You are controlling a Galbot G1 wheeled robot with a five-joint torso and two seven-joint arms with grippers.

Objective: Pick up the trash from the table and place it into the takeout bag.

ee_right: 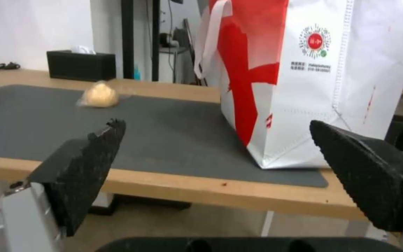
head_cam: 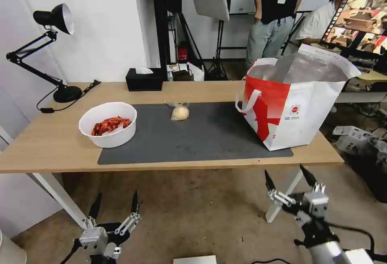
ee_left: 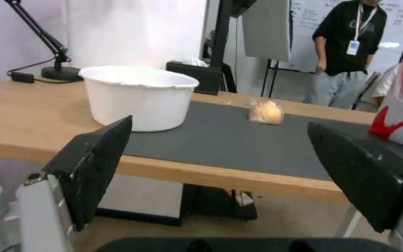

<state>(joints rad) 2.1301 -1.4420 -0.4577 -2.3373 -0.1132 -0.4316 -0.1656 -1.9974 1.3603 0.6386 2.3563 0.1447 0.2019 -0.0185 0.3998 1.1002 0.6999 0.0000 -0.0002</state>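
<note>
White bowl point(head_cam: 108, 124) holds red shells point(head_cam: 109, 125); takeout bag point(head_cam: 296, 102) gapes.

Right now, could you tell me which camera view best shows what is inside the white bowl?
The head view: it looks down into the white bowl, so the red shells show. The left wrist view sees just the bowl's outer wall and rim from the side; the right wrist view catches a sliver of its wall at the edge.
</note>
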